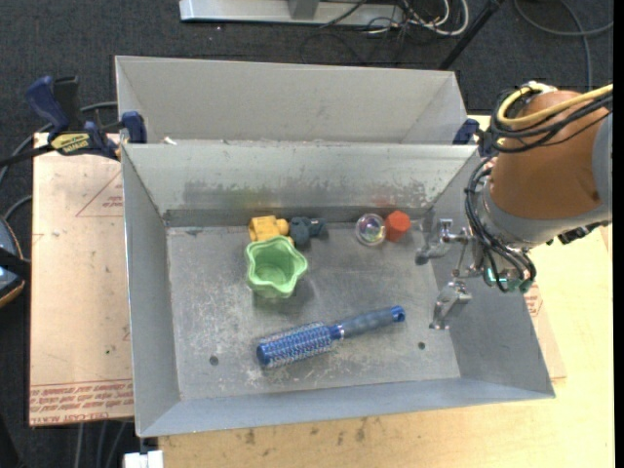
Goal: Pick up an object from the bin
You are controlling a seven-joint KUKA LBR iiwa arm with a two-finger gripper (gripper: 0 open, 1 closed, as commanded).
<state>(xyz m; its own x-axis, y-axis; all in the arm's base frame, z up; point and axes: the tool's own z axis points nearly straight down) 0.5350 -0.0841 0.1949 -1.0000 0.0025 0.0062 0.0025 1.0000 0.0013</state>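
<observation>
Pincer (pixel 439 283) fingers stand apart with nothing between them, low over the floor of the grey bin (pixel 292 178). Nearest is a blue hairbrush (pixel 327 337): its handle tip lies just beside the lower finger, view-left, not touching. Beyond the upper finger sit an orange ball (pixel 397 224) and a clear ball (pixel 370 229).

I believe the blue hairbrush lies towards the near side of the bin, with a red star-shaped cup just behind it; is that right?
Not quite: the star-shaped cup is green, not red. The camera view shows it just behind the blue hairbrush, which does lie towards the near side of the bin.
</observation>
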